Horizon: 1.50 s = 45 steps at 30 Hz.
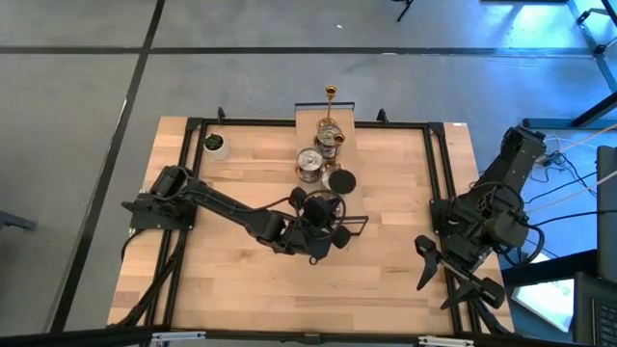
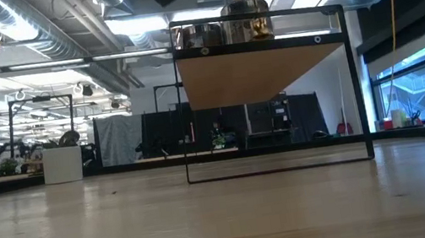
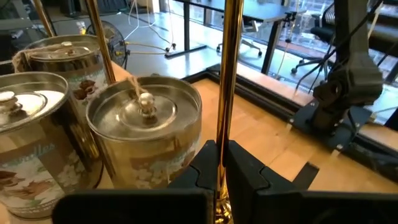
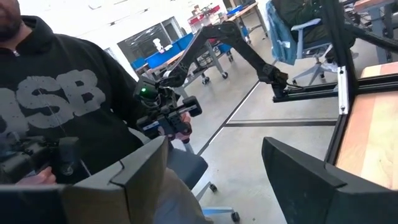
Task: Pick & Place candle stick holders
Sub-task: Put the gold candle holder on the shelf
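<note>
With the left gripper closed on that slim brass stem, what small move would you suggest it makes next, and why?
Probably a slight lowering, then opening to release the holder. The left gripper is shut on the slim brass holder, and a squat silver candle tin stands close beside it, so any sideways move first risks knocking it. The right gripper waits open at the table's right edge.

Left end effector (image 3: 221, 168) clamped shut mid-table; right end effector (image 4: 214, 168) open.
</note>
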Tool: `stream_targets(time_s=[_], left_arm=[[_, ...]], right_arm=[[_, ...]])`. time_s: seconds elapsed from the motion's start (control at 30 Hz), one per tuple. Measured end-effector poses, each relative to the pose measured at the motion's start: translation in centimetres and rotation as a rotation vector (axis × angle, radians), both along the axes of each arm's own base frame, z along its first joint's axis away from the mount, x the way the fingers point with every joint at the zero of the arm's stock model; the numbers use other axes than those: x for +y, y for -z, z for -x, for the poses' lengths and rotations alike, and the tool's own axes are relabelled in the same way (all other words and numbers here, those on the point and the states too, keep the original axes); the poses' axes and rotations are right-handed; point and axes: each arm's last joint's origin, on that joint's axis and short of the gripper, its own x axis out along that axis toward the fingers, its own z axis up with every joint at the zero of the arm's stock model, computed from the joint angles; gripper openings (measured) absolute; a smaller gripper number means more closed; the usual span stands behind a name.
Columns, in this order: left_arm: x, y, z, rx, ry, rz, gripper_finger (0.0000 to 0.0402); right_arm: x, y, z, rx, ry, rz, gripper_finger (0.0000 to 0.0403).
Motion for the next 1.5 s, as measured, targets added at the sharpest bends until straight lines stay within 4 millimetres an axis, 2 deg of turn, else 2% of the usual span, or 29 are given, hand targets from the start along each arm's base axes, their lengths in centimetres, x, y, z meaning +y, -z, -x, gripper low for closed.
stream_targets(time_s=[1.03, 1.5], left_arm=[[-0.07, 0.46, 0.27, 0.026, 0.003, 0.022, 0.0007], [-0.05, 0.62, 0.33, 0.043, 0.003, 0.017, 0.0019]], right_arm=[[0.03, 0.0, 0.03, 0.006, -0.013, -0.005, 0.0265], [0.01, 0.0, 0.03, 0.006, -0.012, -0.005, 0.0265]])
